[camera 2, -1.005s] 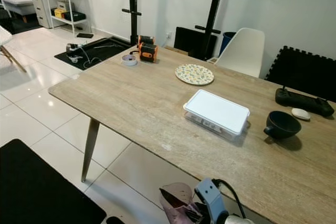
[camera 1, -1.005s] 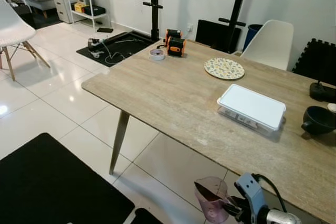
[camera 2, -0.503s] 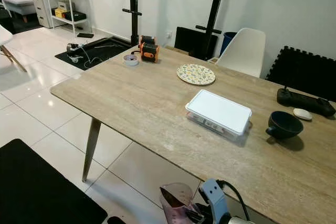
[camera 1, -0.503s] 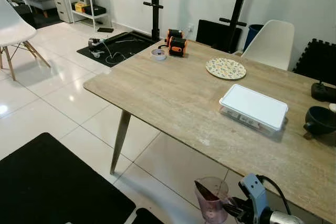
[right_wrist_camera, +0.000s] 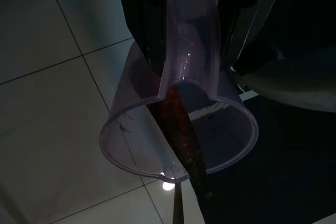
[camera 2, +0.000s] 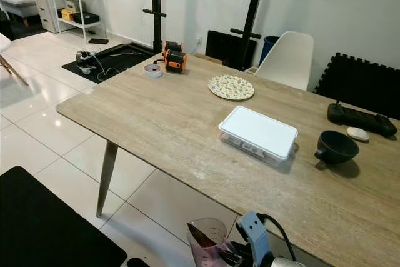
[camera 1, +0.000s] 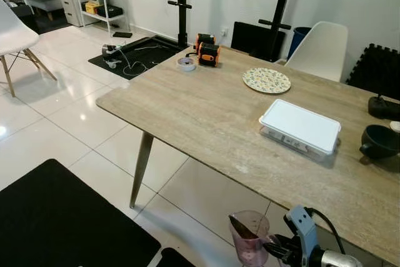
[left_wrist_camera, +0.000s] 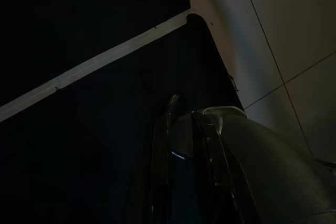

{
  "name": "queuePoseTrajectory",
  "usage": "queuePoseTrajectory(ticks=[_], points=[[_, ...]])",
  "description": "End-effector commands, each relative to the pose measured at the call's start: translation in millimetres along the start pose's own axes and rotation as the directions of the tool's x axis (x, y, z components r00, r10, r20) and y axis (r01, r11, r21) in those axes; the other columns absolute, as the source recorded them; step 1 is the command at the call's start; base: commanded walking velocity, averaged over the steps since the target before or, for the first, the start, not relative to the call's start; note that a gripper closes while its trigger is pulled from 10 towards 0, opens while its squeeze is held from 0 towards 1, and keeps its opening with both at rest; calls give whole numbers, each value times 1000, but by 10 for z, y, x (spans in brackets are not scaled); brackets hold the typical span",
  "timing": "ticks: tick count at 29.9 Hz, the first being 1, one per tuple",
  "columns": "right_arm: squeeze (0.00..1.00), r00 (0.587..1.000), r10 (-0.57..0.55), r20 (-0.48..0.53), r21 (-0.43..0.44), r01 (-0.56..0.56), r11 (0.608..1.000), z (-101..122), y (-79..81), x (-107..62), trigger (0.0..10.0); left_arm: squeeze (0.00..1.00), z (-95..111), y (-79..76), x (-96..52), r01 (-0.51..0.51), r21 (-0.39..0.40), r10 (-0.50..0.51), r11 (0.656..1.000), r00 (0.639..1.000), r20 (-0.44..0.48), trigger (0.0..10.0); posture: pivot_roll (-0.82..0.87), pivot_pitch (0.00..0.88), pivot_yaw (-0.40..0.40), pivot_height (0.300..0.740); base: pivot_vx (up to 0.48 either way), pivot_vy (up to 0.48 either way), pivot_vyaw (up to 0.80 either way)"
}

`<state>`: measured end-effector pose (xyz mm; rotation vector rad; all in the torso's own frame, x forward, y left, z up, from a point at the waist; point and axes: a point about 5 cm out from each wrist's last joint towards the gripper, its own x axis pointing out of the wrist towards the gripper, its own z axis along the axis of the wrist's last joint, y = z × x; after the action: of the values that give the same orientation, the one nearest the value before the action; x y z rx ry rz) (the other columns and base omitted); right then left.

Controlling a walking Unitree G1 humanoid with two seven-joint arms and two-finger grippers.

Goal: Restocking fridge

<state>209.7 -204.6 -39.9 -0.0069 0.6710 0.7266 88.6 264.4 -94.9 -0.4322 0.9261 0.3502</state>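
While the white tiled floor [camera 1: 75, 123] spreads out below, a long wooden table [camera 1: 206, 117] is seen ahead, with a black mat [camera 1: 56, 223] laid on the floor before it. A white chair [camera 1: 322, 51] is placed at the table's far side. On the table, a white lidded container [camera 1: 300, 127] is set near the right, beside a black bowl [camera 1: 379, 142], with a patterned plate [camera 1: 267, 80] farther back. Low at the near edge, a clear measuring jug [camera 1: 250, 237] is held by the right gripper [camera 1: 275, 251], its fingers clamped on the handle. The left gripper [left_wrist_camera: 178, 171] hangs in shadow; its fingers cannot be told.
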Motion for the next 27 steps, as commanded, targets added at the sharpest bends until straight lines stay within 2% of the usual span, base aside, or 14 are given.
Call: queuePoseTrajectory(ticks=[1,20,27], points=[[0,999,-42,28,38,40,998,45,-73,-27,10000,0,-44,-31,5,4,-9,-5,1000,1000,-16,10000,-27,0,-44,740,0,0,0],[0,999,-14,31,30,13,999,53,-42,-2,10000,0,-5,-33,15,8,-7,-8,1000,1000,-12,10000,-28,0,-41,740,0,0,0],[0,999,-9,32,29,8,1000,57,-36,3,10000,0,-8,-38,17,12,2,-12,1000,1000,-21,10000,-28,0,-39,740,-266,0,0]])
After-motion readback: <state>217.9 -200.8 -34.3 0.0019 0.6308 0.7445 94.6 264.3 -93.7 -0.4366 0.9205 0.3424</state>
